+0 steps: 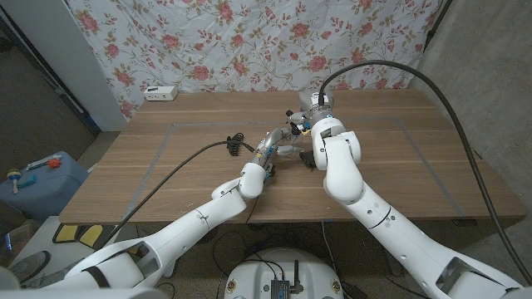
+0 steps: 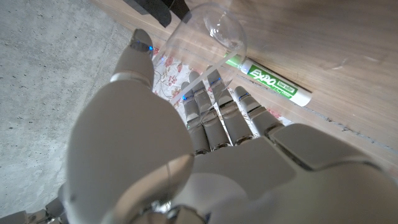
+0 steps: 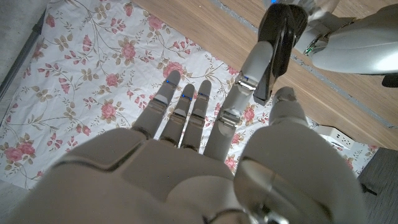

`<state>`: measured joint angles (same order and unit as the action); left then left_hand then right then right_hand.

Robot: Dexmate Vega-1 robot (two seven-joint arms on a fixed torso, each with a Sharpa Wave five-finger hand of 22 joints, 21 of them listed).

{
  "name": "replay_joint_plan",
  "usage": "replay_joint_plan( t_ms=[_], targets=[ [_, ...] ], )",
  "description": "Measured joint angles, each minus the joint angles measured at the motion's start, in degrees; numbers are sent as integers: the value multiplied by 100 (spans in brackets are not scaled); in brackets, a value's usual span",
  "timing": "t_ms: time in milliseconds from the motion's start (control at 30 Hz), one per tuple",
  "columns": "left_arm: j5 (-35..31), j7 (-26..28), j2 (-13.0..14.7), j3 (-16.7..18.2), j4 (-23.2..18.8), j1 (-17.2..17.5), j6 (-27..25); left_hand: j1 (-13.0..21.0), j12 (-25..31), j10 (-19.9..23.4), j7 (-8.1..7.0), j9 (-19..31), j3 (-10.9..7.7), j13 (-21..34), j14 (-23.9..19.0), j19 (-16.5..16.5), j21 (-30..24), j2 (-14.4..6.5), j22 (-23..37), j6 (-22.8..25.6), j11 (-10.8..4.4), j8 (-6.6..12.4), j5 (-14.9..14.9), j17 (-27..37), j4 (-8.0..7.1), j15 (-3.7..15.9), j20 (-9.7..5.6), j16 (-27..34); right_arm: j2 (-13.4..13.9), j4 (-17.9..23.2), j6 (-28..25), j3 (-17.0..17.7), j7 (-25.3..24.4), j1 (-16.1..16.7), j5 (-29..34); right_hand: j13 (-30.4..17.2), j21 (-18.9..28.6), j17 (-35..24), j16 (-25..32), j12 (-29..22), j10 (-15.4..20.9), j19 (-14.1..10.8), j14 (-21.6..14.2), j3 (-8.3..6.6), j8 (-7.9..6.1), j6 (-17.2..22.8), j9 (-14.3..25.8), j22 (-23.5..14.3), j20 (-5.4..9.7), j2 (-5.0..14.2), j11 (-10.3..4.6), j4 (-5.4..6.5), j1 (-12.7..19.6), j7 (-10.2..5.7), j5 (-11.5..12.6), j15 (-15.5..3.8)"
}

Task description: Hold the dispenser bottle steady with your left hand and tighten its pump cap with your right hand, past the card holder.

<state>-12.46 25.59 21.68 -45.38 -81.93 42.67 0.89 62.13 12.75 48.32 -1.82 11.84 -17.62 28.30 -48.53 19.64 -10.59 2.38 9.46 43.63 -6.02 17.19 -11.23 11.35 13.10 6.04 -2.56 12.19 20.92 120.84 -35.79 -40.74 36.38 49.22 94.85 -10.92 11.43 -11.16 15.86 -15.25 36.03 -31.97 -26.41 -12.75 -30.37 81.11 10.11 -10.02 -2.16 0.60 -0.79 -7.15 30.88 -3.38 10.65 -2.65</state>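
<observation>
The clear dispenser bottle point(image 2: 205, 34) stands near the middle of the wooden surface point(image 1: 166, 158), with the left robot hand point(image 1: 270, 148) partly open beside its body. The right robot hand point(image 1: 314, 116) is above it, thumb and a finger pinching the black pump cap point(image 3: 278, 43) while the other fingers point(image 3: 186, 109) stay spread. A green marker point(image 2: 273, 84) lies just beside the bottle's base.

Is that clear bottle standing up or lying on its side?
Standing up. The head view shows the bottle upright between the two hands, its black pump cap on top, pinched by the right hand.
</observation>
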Motion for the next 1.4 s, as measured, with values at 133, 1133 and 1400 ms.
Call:
replay_joint_plan(
  t_ms=[133,1133,1400],
  targets=[
    [-4,-8,2,0,0,0,7,0,0,-8,0,0,0,0,1,0,0,0,0,0,8,0,0,-2,0,0,0,-1,0,80,11,40,-15,60,6,0,0,-19,-44,43,-13,0,0,43,0,-122,0,0,0,-46,13,44,-137,2,0,0],
    [-73,56,180,97,-412,258,-162,0,-4,0,0,0,1,28,23,0,0,0,0,0,0,17,0,5,-1,-2,0,-22,305,734,287,588,-136,427,-638,-70,-65,-98,-422,466,-1080,600,682,59,1384,-3058,123,2,-229,-119,248,-23,-340,-264,127,125],
    [-88,69,194,113,-443,276,-173,0,-21,-9,0,0,-16,28,24,0,0,0,0,0,9,16,0,27,16,-2,0,-26,355,782,284,652,62,381,-830,-96,-65,-98,-444,466,-1457,835,938,51,1768,-4011,177,17,-343,-85,270,-30,-310,-201,127,238]
  ],
)
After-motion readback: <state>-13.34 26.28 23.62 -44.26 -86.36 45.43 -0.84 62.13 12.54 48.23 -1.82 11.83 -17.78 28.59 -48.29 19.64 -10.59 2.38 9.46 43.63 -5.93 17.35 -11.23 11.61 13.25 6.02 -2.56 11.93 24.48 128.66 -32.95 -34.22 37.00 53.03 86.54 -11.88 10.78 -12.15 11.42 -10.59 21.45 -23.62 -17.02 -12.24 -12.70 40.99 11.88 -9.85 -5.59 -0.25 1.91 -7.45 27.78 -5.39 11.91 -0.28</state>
